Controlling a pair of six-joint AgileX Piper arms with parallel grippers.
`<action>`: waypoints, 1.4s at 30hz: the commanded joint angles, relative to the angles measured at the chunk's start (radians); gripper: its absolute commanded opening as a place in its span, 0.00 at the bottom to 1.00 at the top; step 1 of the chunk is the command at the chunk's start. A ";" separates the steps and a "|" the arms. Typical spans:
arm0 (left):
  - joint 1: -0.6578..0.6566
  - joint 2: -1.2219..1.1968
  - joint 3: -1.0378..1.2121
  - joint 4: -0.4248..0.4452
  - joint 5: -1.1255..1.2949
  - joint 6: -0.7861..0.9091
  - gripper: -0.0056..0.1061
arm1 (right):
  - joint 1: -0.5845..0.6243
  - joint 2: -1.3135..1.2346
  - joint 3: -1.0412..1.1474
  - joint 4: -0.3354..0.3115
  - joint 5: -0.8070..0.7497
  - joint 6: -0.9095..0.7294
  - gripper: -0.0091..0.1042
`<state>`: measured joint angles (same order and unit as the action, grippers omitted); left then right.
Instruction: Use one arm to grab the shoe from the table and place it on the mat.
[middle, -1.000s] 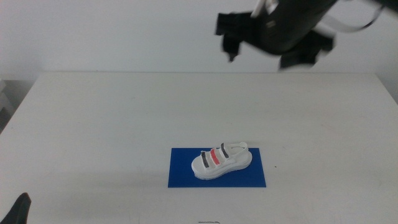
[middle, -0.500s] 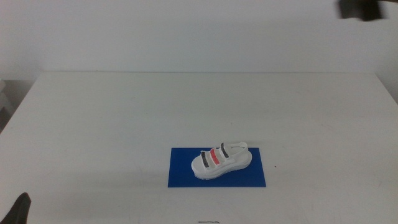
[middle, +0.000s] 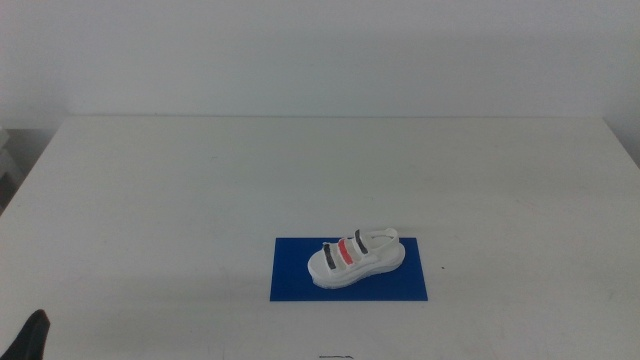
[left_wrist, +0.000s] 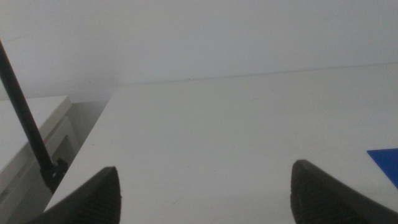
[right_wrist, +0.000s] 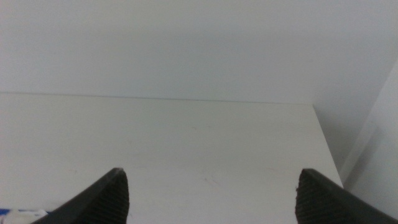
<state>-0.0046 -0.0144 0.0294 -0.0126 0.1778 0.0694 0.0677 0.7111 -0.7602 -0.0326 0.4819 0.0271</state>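
shoe (middle: 358, 260): upright on mat (middle: 290, 283), near table's (middle: 200, 180) front edge
left gripper (left_wrist: 205, 193): spread wide, at front left corner
right gripper (right_wrist: 211, 196): spread wide, above table

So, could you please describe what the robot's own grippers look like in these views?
Only the jaw tips show. The left gripper has two dark, rounded jaws with a finely textured matte surface. The right gripper looks the same: two dark, rounded, grainy tips. In the middle view, one dark tip peeks in at the corner. No markings are visible.
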 joint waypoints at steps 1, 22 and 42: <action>-0.001 -0.019 -0.003 -0.009 -0.083 -0.015 0.89 | -0.031 -0.067 0.092 0.088 -0.205 -0.119 0.81; -0.001 -0.019 -0.003 -0.009 -0.083 -0.015 0.89 | -0.032 -0.727 0.672 0.098 -0.286 -0.242 0.81; -0.001 -0.015 -0.003 -0.009 -0.083 -0.015 0.89 | -0.032 -0.744 0.771 0.089 -0.177 -0.242 0.81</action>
<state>-0.0046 -0.0144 0.0294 -0.0126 0.1780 0.0694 0.0418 -0.0097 0.0268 0.0664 0.3632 -0.2062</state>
